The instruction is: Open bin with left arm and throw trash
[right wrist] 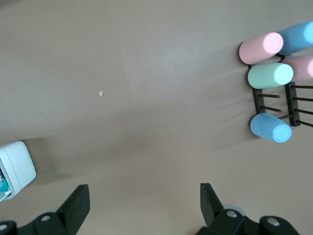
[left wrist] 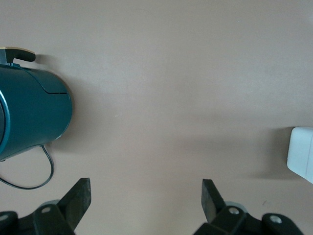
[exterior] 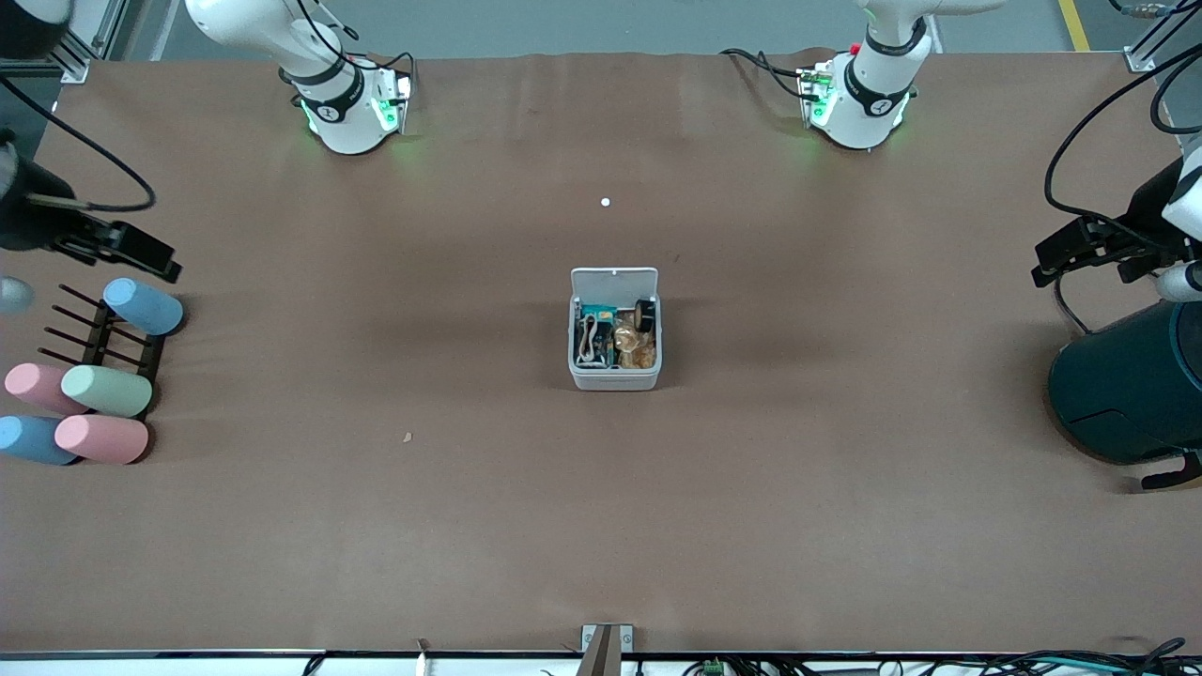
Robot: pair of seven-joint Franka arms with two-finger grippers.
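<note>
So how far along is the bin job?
Looks nearly finished: the bin stands open, lid up, with the trash inside. Nothing is in hand. The left claw is open beside the teal cylinder; the right claw is open near the pastel cylinders. Possibly only closing remains.

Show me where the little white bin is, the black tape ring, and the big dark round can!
bin [exterior: 615, 379]: front view, on its front wall nearest the camera.
tape ring [exterior: 644, 313]: front view, on the ring's black side, inside the bin.
dark can [left wrist: 32, 115]: left wrist view, on its curved side.
</note>
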